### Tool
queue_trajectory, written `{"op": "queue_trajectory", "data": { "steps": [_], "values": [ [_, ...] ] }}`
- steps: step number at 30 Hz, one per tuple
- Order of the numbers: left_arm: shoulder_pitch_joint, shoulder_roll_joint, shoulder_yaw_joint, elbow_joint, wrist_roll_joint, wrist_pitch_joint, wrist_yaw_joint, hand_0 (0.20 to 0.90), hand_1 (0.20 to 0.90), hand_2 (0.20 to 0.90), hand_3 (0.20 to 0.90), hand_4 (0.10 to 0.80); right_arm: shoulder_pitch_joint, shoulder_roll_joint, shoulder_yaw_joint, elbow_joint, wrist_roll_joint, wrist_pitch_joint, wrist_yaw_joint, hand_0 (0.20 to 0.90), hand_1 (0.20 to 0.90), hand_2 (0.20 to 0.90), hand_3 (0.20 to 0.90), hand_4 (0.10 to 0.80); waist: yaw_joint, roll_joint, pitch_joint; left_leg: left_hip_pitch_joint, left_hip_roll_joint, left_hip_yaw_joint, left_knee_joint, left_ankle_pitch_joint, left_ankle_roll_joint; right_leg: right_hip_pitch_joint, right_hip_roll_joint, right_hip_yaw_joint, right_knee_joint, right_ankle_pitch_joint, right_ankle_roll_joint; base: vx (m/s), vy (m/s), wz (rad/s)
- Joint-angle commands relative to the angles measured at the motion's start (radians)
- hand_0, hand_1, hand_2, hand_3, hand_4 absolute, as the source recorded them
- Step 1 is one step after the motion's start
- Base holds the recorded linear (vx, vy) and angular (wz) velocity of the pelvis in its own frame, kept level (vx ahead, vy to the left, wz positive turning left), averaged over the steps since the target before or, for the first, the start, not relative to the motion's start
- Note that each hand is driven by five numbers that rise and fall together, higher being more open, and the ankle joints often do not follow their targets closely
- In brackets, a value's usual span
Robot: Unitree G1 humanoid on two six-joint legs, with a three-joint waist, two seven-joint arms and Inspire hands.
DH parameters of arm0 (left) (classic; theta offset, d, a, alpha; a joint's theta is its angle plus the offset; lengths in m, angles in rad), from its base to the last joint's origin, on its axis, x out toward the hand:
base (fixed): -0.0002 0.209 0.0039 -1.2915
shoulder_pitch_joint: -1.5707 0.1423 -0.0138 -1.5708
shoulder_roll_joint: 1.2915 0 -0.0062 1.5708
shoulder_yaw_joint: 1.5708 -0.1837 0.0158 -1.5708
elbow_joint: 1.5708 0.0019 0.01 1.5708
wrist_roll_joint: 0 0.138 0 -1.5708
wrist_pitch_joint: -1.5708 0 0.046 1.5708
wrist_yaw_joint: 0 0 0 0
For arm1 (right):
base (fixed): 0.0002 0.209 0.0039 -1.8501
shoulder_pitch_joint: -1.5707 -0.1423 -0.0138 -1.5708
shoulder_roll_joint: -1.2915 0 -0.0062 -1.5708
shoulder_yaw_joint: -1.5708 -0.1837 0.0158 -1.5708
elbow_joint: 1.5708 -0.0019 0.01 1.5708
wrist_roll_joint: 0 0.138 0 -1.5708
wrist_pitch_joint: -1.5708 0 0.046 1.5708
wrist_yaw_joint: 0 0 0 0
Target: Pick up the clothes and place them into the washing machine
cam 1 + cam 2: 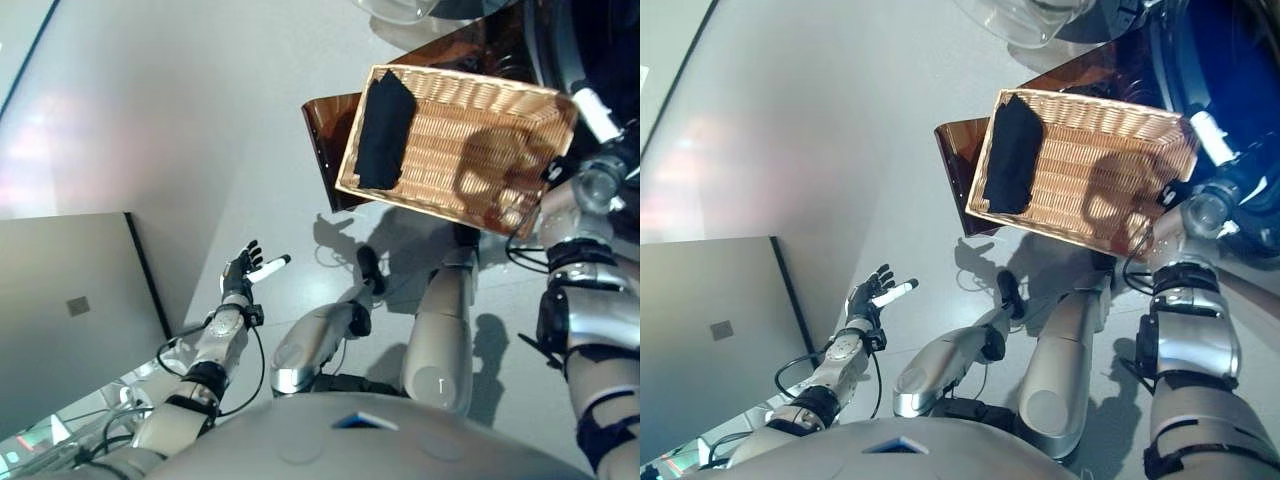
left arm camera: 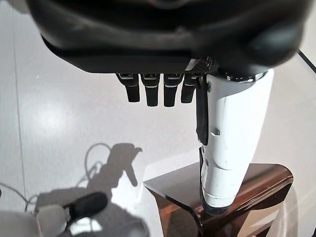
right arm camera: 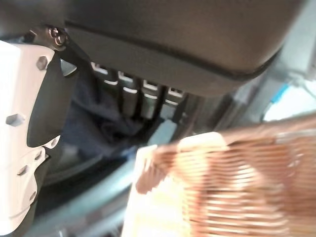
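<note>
A black garment [image 1: 385, 130] lies folded at the left end of a wicker basket [image 1: 460, 150], the only cloth in it. My right hand [image 1: 596, 113] reaches past the basket's far right corner into the dark opening of the washing machine [image 1: 600, 40]. In the right wrist view its fingers [image 3: 131, 84] are straight and point at dark blue cloth [image 3: 94, 118] inside the drum, holding nothing. My left hand [image 1: 242, 272] hovers open over the floor at the lower left, its fingers [image 2: 148, 89] spread and empty.
The basket rests on a glossy brown stand [image 1: 325, 125]. The machine's clear round door [image 1: 1030, 20] hangs open at the top. A grey cabinet [image 1: 70, 310] stands at the left, with grey floor between it and the stand.
</note>
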Motion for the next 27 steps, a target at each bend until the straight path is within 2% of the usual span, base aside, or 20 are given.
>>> {"op": "queue_trajectory", "data": {
  "steps": [1,3,4,5,9,19,23,27],
  "values": [
    [0.03,0.079,0.052,0.044,0.013,-0.046,0.034,0.9,0.9,0.9,0.9,0.8,0.123,0.026,0.015,-0.086,-0.059,-0.053,-0.033,0.9,0.9,0.9,0.9,0.8,-0.001,-0.056,-0.044,-0.093,0.051,-0.029,0.063,0.059,-0.116,0.129,0.008,-0.071,-0.053,-0.03,-0.025,0.016,-0.07,0.15],
    [0.032,0.084,0.067,0.04,0.021,-0.045,0.041,0.9,0.9,0.9,0.9,0.8,0.178,0.062,0.047,-0.157,-0.108,-0.051,-0.028,0.9,0.9,0.9,0.9,0.8,-0.005,-0.086,-0.033,-0.088,0.057,-0.033,0.065,0.06,-0.115,0.141,0.011,-0.08,-0.062,-0.022,-0.024,0.009,-0.046,0.15],
    [0.034,0.085,0.067,0.039,0.021,-0.045,0.041,0.9,0.9,0.9,0.9,0.8,0.18,0.064,0.046,-0.161,-0.11,-0.049,-0.03,0.9,0.9,0.9,0.9,0.8,-0.006,-0.087,-0.033,-0.087,0.057,-0.034,0.065,0.06,-0.115,0.143,0.011,-0.081,-0.063,-0.022,-0.024,0.011,-0.056,0.09],
    [0.028,0.086,0.085,0.053,0.032,-0.046,0.059,0.9,0.9,0.9,0.9,0.8,0.235,0.12,0.075,-0.241,-0.165,-0.05,-0.041,0.9,0.9,0.9,0.9,0.8,-0.01,-0.122,-0.023,-0.081,0.063,-0.039,0.068,0.06,-0.115,0.155,0.012,-0.09,-0.07,-0.018,-0.024,0.016,-0.06,0.07],
    [0.013,0.088,0.103,0.09,0.054,-0.044,0.09,0.9,0.9,0.9,0.9,0.8,0.247,0.188,0.132,-0.246,-0.235,-0.041,-0.065,0.9,0.9,0.9,0.9,0.8,-0.001,-0.162,-0.01,-0.07,0.07,-0.051,0.078,0.054,-0.112,0.187,0.009,-0.106,-0.084,-0.013,-0.024,0.019,-0.04,-0.01],
    [-0.02,0.116,0.128,0.138,0.073,-0.036,0.148,0.9,0.9,0.9,0.9,0.8,0.193,0.314,0.295,-0.229,-0.382,0.025,-0.103,0.9,0.9,0.9,0.9,0.8,0.03,-0.217,0.01,-0.061,0.071,-0.077,0.079,0.057,-0.107,0.223,0.003,-0.148,-0.101,-0.001,-0.022,0.007,0.004,0.09],
    [-0.021,0.126,0.133,0.142,0.078,-0.037,0.159,0.9,0.9,0.9,0.9,0.8,0.182,0.342,0.345,-0.242,-0.395,0.028,-0.083,0.9,0.9,0.9,0.9,0.8,0.037,-0.229,0.018,-0.061,0.069,-0.087,0.079,0.059,-0.107,0.232,0.0,-0.16,-0.103,0.0,-0.021,-0.002,0.014,0.08],
    [-0.028,0.143,0.135,0.145,0.079,-0.037,0.167,0.9,0.9,0.9,0.9,0.8,0.104,0.383,0.438,-0.195,-0.43,0.039,-0.055,0.9,0.9,0.9,0.9,0.8,0.063,-0.242,0.028,-0.058,0.066,-0.101,0.079,0.06,-0.105,0.249,-0.007,-0.181,-0.115,0.006,-0.017,-0.002,0.02,0.14]
  ]
}}
